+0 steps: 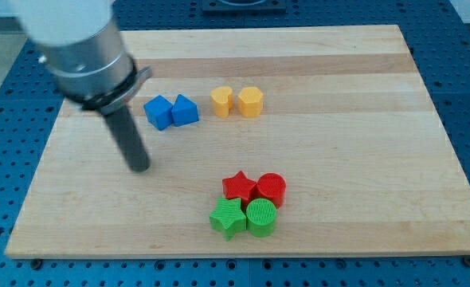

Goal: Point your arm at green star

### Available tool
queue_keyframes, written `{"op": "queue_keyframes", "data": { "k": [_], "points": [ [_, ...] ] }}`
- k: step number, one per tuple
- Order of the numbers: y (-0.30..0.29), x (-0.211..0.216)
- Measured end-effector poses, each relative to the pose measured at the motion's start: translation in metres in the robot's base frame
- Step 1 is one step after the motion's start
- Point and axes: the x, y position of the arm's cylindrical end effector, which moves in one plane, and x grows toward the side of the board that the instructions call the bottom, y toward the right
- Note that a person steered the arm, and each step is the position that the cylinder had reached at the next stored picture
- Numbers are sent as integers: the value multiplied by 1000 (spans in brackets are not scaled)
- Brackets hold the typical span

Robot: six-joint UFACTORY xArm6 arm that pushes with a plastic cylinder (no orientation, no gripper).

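one high, near view overlooks the board (pixel 315 143).

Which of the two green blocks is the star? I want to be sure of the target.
The green star block, at the left of the cluster's bottom row, has points; the green cylinder block touching its right side is round.

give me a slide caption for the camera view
Rod tip rests left of the red-green cluster, short of the green star; blue and yellow pairs sit above.
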Motion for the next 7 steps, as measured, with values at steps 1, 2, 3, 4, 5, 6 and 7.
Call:
{"op": "queue_keyframes", "data": {
  "k": [1,2,3,4,5,6,7],
  "points": [
    [100,-22],
    [221,-13],
    [308,43],
    [323,116],
    [294,135],
    [225,133],
    [157,126]
  ]
}}
